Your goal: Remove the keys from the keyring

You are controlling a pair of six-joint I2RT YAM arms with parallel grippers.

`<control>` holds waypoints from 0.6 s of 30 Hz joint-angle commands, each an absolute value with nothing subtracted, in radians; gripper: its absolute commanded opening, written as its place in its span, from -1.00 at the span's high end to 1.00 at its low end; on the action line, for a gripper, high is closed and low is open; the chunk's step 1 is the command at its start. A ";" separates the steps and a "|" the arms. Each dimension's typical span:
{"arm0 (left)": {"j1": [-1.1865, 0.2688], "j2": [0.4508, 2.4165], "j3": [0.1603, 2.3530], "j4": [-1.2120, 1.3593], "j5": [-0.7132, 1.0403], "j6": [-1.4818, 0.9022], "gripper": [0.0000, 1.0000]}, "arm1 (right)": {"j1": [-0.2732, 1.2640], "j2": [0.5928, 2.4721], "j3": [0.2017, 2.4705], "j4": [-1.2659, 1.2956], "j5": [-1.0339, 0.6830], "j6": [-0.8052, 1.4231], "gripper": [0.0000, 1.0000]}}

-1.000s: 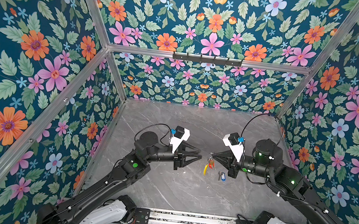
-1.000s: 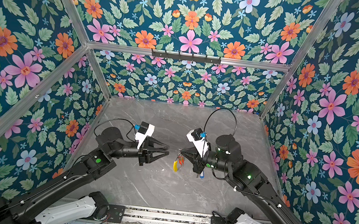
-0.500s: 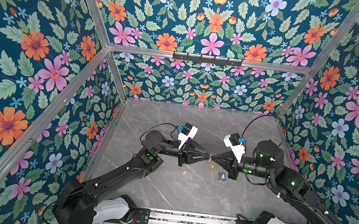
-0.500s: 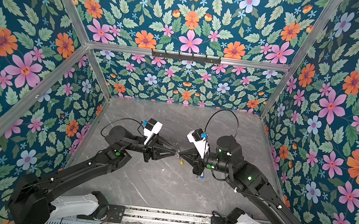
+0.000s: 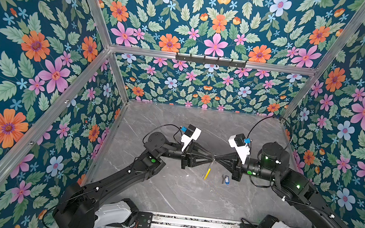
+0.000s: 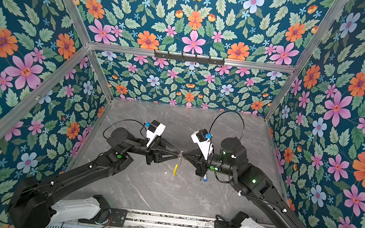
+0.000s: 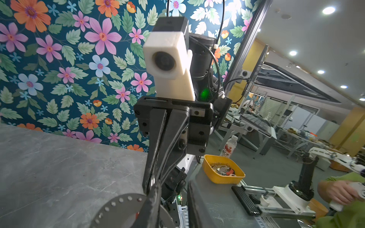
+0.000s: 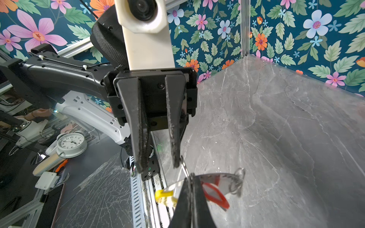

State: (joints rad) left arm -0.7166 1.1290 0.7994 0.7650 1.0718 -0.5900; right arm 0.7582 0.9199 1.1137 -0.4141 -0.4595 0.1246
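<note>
The keyring (image 8: 221, 178), a flat grey hoop with a yellow arc (image 5: 207, 173), hangs edge-on above the table. My right gripper (image 8: 191, 176) is shut on its rim. A key's red tag (image 8: 215, 194) hangs on the hoop beside a small split ring (image 8: 238, 181). My left gripper (image 5: 211, 157) meets the right gripper (image 5: 216, 158) tip to tip. Its fingers (image 8: 174, 138) stand slightly apart, and one tip touches another split ring (image 8: 184, 167). In the left wrist view the hoop (image 7: 118, 207) lies against one left finger. The blue-tagged key (image 5: 225, 179) lies loose on the table below the right gripper.
Floral walls close in three sides of the grey marble table (image 5: 167, 188). A metal rail (image 5: 187, 224) with both arm bases runs along the front. Outside stand a yellow bin (image 7: 223, 173), a bottle (image 7: 229, 147) and a clock (image 8: 71, 142).
My left gripper has moved right from a gap away until its tips meet the right gripper at the keyring, and its fingers have narrowed. The right arm and the blue-tagged key have stayed put.
</note>
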 commanded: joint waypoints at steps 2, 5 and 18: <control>-0.716 1.065 0.820 0.588 0.961 -0.422 0.50 | 0.759 0.913 1.117 -0.384 -0.471 0.125 1.00; -0.716 1.061 0.832 0.544 0.953 -0.393 0.50 | 0.758 0.911 1.117 -0.377 -0.481 0.124 1.00; -0.716 1.115 0.841 0.608 1.033 -0.448 0.61 | 0.759 0.934 1.132 -0.339 -0.474 0.133 1.00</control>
